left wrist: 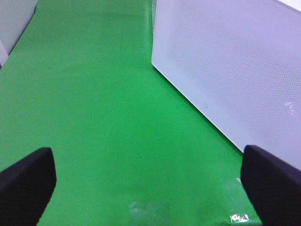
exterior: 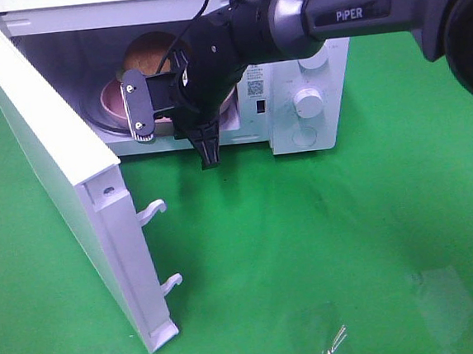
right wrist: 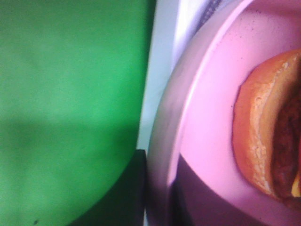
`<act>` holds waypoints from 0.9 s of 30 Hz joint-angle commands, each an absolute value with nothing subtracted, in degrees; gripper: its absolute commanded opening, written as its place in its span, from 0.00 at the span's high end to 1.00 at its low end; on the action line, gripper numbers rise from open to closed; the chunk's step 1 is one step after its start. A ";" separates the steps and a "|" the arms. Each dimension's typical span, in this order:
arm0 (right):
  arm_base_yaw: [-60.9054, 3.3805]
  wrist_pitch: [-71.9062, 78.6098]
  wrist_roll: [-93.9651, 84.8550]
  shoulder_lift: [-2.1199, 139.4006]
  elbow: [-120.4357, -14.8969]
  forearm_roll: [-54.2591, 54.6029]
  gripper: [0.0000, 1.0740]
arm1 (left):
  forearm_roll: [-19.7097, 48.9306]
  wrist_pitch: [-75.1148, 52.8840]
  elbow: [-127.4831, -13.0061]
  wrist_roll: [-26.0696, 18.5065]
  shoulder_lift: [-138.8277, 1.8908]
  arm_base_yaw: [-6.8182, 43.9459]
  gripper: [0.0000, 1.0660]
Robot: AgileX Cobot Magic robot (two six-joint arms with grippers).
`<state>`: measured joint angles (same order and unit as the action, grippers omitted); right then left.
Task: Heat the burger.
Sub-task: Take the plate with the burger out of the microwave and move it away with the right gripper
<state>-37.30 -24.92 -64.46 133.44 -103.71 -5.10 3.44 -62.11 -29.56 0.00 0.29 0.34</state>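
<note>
Burger (exterior: 149, 54) sits on the pink plate (exterior: 114, 105) inside the open microwave (exterior: 312, 96), at about 11 o'clock in the high view; only the bun top shows above the arm there. Right wrist view shows the bottom bun (right wrist: 256, 141) resting on the plate, plate rim (right wrist: 164, 141) right against the camera. Right gripper (exterior: 207, 150) is at the cavity mouth, roughly 12 o'clock, a dark finger (right wrist: 127, 188) pressed alongside the outside of the rim. Looks pinched on the plate edge, and the second finger shows on the inside of the rim, so it is clamped. Left gripper (left wrist: 146, 183) has its fingers (left wrist: 26, 183) wide apart and nothing between them, hovering over green cloth (left wrist: 94, 94) beside the microwave's perforated side wall (left wrist: 235, 70). Door (exterior: 63, 184) swung out toward 8 o'clock, latch hooks exposed. Judgement: step in hand is seating the plate in the cavity, then letting go. To do it well: keep plate level so burger doesn't slide, push until the rim is fully past the door sill, set it flat on the floor of the cavity before opening. Back the arm straight out toward 6 o'clock without snagging the rim. Door needs a clear swing afterward; knob (exterior: 307, 100) at 1 o'clock not yet turned, as far as I can judge.
</note>
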 commanded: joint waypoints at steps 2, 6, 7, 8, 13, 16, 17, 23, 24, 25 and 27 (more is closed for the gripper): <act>-37.41 -29.97 -67.21 130.98 -103.82 -4.64 1.00 | 3.55 -61.36 -29.62 0.00 0.57 0.23 0.06; -37.53 -31.34 -67.15 130.35 -103.76 -5.39 1.00 | 3.55 -61.36 -29.62 0.00 0.57 0.23 0.06; -37.53 -31.34 -67.15 130.35 -103.76 -5.39 1.00 | 3.55 -61.36 -29.62 0.00 0.57 0.23 0.06; -37.53 -31.34 -67.09 130.18 -103.76 -5.84 1.00 | 3.55 -61.36 -29.62 0.00 0.57 0.23 0.06; -37.53 -26.99 -66.58 126.51 -99.52 -7.96 1.00 | 3.55 -61.36 -29.62 0.00 0.57 0.23 0.06; -37.53 -25.73 -66.58 125.25 -97.35 -8.82 1.00 | 3.55 -61.36 -29.62 0.00 0.57 0.23 0.06; -37.53 -24.47 -66.58 123.99 -95.57 -9.28 1.00 | 3.55 -61.36 -29.62 0.00 0.57 0.23 0.06; -37.53 -17.93 -66.58 121.07 -89.84 -9.51 1.00 | 3.55 -61.36 -29.62 0.00 0.57 0.23 0.06; -37.53 -15.93 -66.58 120.09 -88.12 -10.03 1.00 | 3.55 -61.36 -29.62 0.00 0.57 0.23 0.06; -37.53 -15.93 -66.58 120.09 -88.12 -10.03 1.00 | 3.55 -61.36 -29.62 0.00 0.57 0.23 0.06; -37.53 -15.47 -66.58 119.35 -86.57 -11.00 1.00 | 3.55 -61.36 -29.62 0.00 0.57 0.23 0.06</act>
<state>-38.27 -17.48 -67.04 121.24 -86.75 -9.51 3.44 -62.11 -29.56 0.00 0.29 0.34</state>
